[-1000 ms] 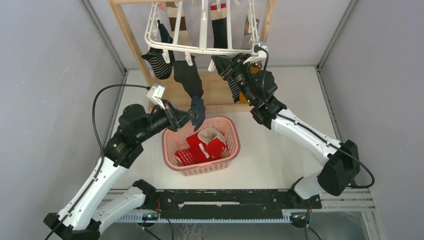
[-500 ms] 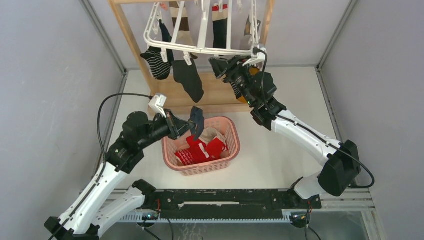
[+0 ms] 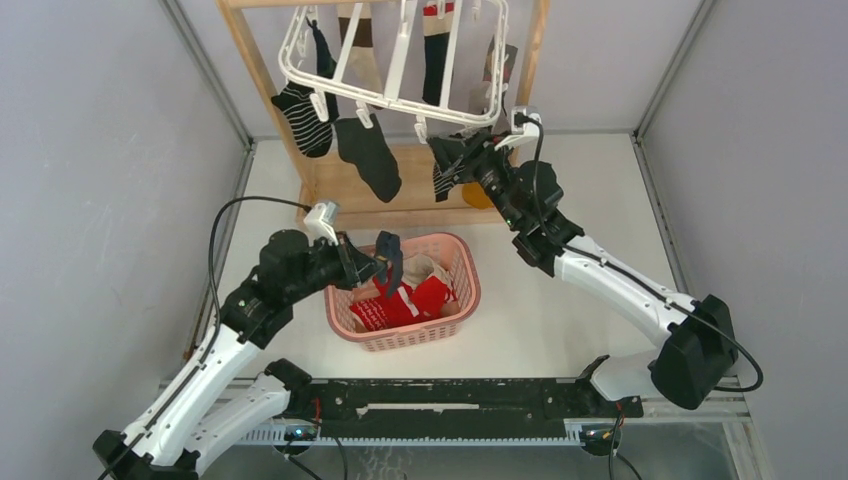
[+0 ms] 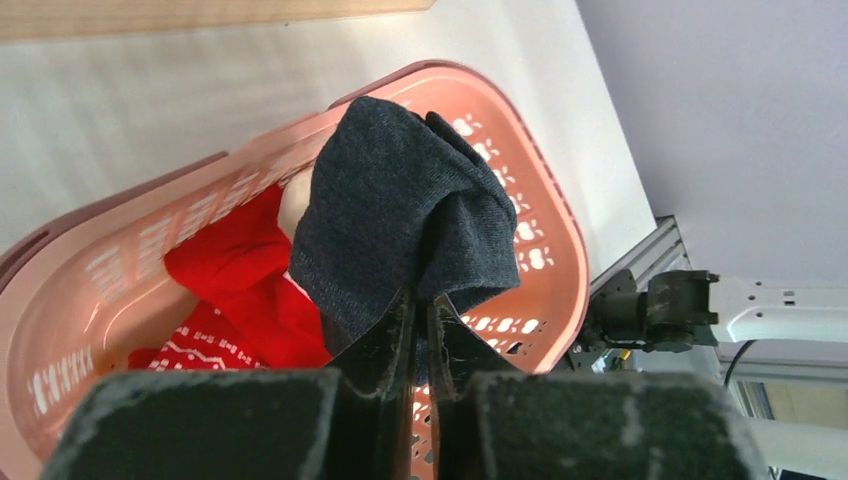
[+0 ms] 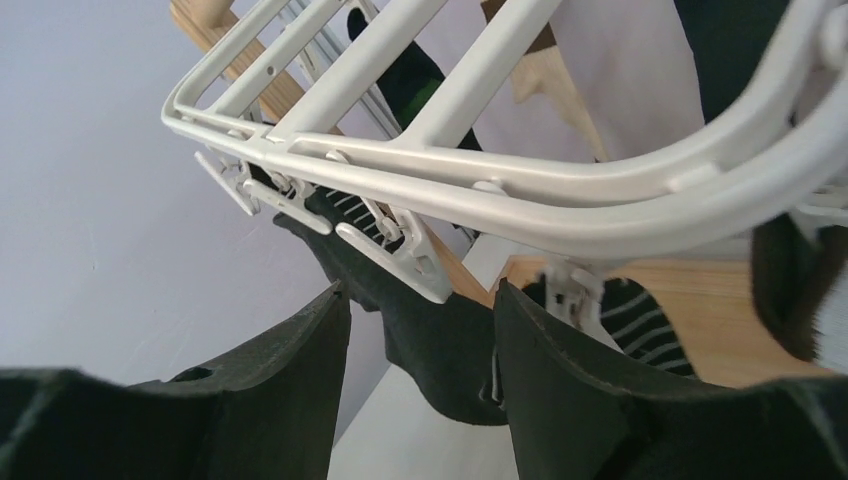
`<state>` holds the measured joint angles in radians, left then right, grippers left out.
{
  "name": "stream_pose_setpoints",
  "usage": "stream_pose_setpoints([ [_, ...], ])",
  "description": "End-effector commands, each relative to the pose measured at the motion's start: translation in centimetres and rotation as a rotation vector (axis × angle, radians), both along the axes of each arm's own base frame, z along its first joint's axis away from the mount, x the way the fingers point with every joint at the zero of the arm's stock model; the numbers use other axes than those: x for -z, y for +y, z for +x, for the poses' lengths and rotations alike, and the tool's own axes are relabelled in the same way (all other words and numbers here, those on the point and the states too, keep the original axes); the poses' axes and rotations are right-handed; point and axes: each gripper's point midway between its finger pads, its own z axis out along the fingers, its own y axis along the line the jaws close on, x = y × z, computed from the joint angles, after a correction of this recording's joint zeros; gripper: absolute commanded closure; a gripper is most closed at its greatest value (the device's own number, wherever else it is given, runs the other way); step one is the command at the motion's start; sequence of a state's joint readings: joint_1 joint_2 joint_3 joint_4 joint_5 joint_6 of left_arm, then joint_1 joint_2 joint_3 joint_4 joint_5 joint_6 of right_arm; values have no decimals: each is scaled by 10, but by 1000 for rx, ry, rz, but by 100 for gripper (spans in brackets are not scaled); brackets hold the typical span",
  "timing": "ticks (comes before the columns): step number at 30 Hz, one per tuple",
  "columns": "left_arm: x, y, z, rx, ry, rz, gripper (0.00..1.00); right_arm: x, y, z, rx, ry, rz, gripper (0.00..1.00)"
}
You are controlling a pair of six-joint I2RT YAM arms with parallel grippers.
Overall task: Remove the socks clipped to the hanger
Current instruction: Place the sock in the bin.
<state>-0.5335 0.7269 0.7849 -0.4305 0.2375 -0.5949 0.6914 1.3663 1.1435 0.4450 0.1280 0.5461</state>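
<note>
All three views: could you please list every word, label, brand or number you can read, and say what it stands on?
None can be read. The red socks in the pink basket carry a white pattern, not letters; the dark grey sock held over it is plain; the hanger shows no legible marking.

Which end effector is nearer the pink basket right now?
Left. The left end effector hangs over the pink basket, gripping a dark grey sock. The right end effector is raised at the white hanger, beyond the basket's far side.
</note>
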Motion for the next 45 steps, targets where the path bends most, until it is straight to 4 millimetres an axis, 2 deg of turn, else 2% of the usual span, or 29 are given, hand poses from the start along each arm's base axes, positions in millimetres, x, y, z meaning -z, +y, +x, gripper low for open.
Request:
stream_pose_setpoints([
  [1, 18, 11, 0, -48, 32, 41, 88, -1, -9, -15, -19, 3, 22, 38],
  [6, 35, 18, -1, -75, 67, 84, 77, 15, -15, -23, -24, 27, 5, 38],
  [8, 40, 20, -2, -81, 78, 96, 68, 20, -18, -27, -24, 34, -2, 37],
  [13, 49, 24, -3, -95, 97, 117, 55, 27, -28, -38, -22, 42, -15, 37],
  [15, 50, 26, -4, -104, 96, 124, 42, 30, -31, -42, -21, 45, -24, 37],
  [18, 48, 28, -4, -111, 90, 128, 32, 35, -38, -48, -18, 46, -40, 37],
  [19, 46, 29, -3, -113, 87, 129, 25, 38, -41, -50, -15, 49, -48, 37],
  [20, 46, 29, -4, -113, 86, 129, 10, 39, -43, -53, -13, 49, -54, 37],
  [21, 45, 29, -4, -113, 85, 130, 2, 41, -46, -55, -10, 51, -60, 37],
  [33, 29, 27, 0, -107, 47, 113, 0, 61, -75, -73, 31, 63, -128, 37],
  [40, 12, 23, -1, -91, -6, 74, 0, 73, -98, -62, 103, 83, -161, 37],
  [45, 7, 23, 0, -89, -18, 65, 0, 72, -113, -44, 159, 33, -209, 37],
])
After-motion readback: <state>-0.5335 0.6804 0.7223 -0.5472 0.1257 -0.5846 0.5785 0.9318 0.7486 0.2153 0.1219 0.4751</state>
